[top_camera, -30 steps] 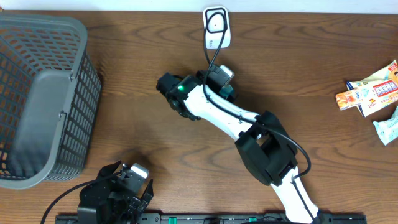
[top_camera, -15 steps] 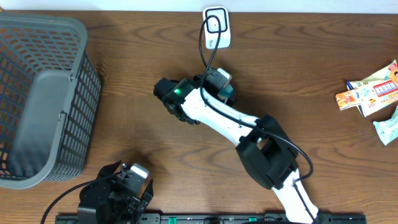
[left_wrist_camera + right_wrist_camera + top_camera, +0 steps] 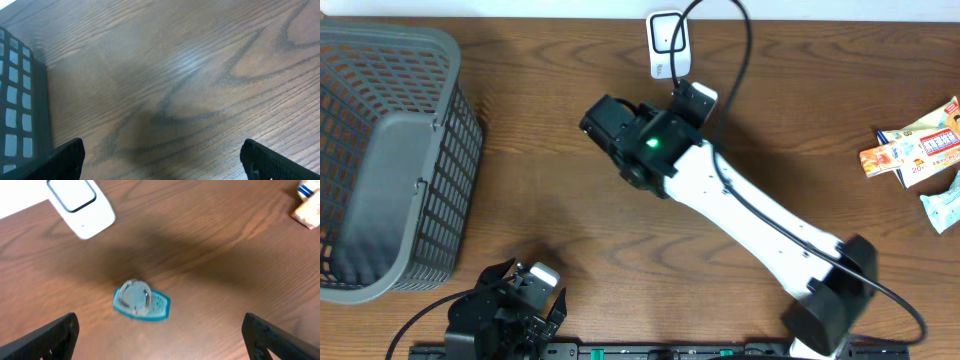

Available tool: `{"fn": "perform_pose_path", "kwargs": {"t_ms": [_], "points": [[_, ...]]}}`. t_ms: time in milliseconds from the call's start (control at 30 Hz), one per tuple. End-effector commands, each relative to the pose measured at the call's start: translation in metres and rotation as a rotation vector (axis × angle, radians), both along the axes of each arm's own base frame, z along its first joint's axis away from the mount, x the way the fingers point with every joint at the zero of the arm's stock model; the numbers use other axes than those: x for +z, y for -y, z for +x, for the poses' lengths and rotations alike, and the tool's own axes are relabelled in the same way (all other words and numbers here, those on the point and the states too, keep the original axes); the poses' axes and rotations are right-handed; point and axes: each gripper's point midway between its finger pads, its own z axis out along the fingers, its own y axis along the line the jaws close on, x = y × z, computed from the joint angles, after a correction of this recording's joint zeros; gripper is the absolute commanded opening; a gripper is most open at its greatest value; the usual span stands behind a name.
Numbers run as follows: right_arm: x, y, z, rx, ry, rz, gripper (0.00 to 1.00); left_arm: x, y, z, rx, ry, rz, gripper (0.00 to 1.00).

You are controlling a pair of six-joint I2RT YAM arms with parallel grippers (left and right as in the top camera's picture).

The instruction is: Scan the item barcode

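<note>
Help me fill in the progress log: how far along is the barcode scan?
Done: nothing that shows; the blue-and-white item lies on the table, ungripped. In hand: the right gripper hangs open above it, with the white scanner close by. Still to do: grip the item and show its barcode to the scanner. The left gripper is open over the table.

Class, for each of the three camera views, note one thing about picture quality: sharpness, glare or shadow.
Overhead: sharp and evenly lit, with the basket mesh crisp. Left wrist: a pale sheen glares off the table, with a soft dark shadow patch lower down. Right wrist: soft all over, the blue-and-white item and white scanner both blurred, and a broad shadow lies on the wood above the item.
</note>
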Motion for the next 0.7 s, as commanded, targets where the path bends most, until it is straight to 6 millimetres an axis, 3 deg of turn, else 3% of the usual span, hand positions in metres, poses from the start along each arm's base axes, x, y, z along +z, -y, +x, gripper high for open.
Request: {"fn": "perform_pose_path", "kwargs": {"t_ms": [0, 67, 133, 367, 600, 667], "points": [[0.025, -0.003, -0.013, 0.207, -0.081, -0.034, 0.99, -0.003, -0.003, -0.001, 0.008, -0.01, 0.018, 0.99], [0.032, -0.001, -0.015, 0.306, -0.105, -0.11, 0.93, -0.003, -0.003, -0.001, 0.008, -0.01, 0.018, 0.99], [0.033, -0.001, -0.015, 0.356, -0.125, -0.162, 0.99, -0.003, -0.003, -0.001, 0.009, -0.01, 0.018, 0.99], [0.025, -0.013, -0.018, 0.6, -0.231, -0.281, 0.99, -0.003, -0.003, -0.001, 0.008, -0.01, 0.018, 0.99], [0.019, -0.045, -0.005, 0.922, -0.259, -0.205, 0.97, -0.003, -0.003, -0.001, 0.008, -0.01, 0.018, 0.99], [0.02, -0.043, 0.004, 0.955, -0.251, -0.178, 0.96, -0.003, -0.003, -0.001, 0.009, -0.01, 0.018, 0.99]]}}
